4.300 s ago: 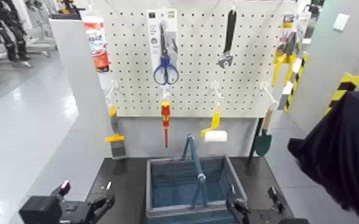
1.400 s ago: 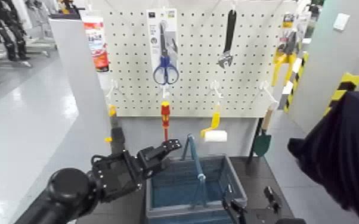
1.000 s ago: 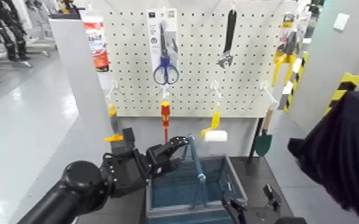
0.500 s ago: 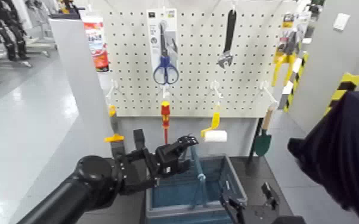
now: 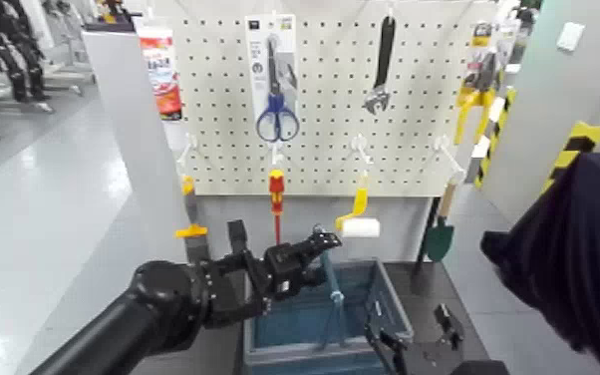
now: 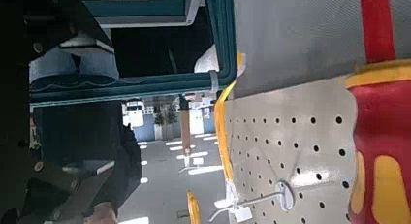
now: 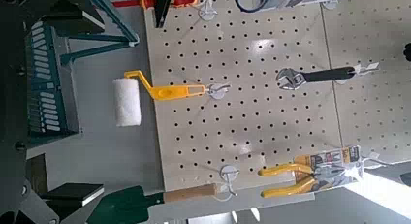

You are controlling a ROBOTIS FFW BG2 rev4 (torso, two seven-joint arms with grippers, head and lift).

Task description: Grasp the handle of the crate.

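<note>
The left gripper [image 5: 316,257] reaches out over the crate's far-left side, its dark fingers spread to either side of the handle's [image 5: 330,269] top and not yet closed on the thin teal bar; that handle stands up, arching across the crate [image 5: 264,344], which sits on the dark table [image 5: 199,289] below the pegboard [image 5: 334,100]; the right gripper [image 5: 411,339] waits low at the crate's near-right edge, fingers apart; behind hang a red-handled screwdriver [image 5: 276,199], scissors [image 5: 277,115] and a paint roller [image 5: 360,221].
</note>
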